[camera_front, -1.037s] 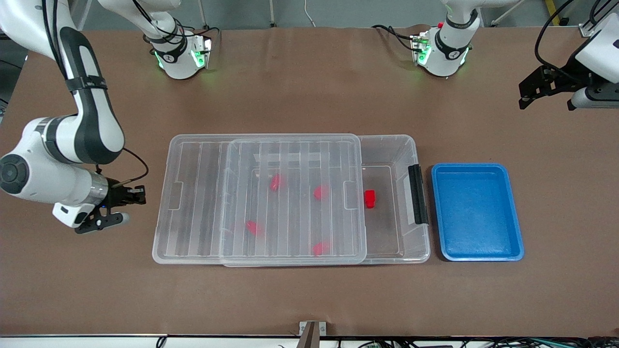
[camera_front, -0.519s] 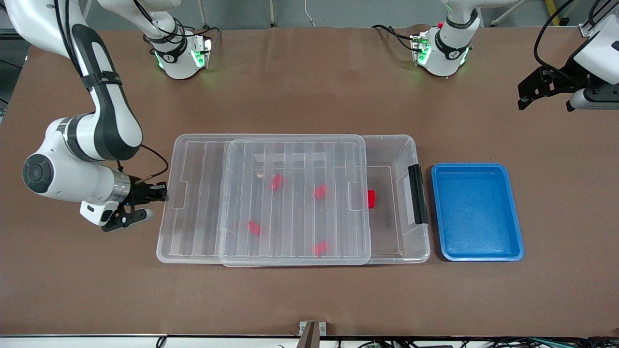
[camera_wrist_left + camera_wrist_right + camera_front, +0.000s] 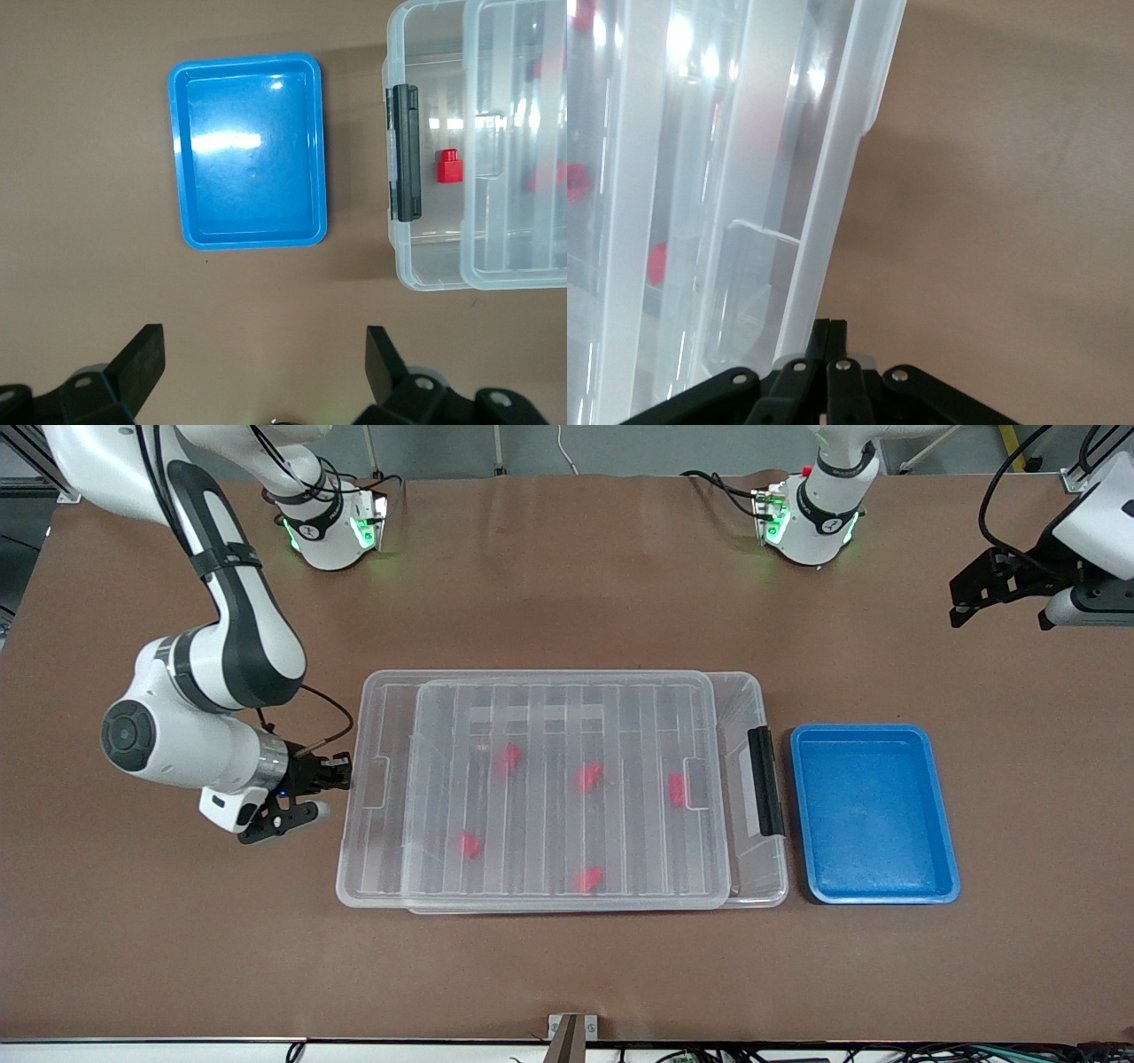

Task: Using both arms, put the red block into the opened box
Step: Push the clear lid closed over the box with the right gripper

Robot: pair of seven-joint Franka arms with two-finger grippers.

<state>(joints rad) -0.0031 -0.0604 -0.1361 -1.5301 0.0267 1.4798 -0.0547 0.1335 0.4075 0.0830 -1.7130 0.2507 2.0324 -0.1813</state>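
Two white jointed arms work at a brown table. Right gripper [image 3: 341,772], fingers pressed together, touches the ribbed clear lid [image 3: 567,793] at the right arm's end. Five small red blocks [image 3: 678,789] lie inside one shallow clear plastic box [image 3: 753,691]. One smooth blue tray [image 3: 873,813] sits beside its black latch [image 3: 765,781]. Left gripper [image 3: 997,593] waits, fingers wide.

Right end effector [image 3: 341,772] pushed lid [image 3: 567,793], apparently covering red block [image 3: 677,789]
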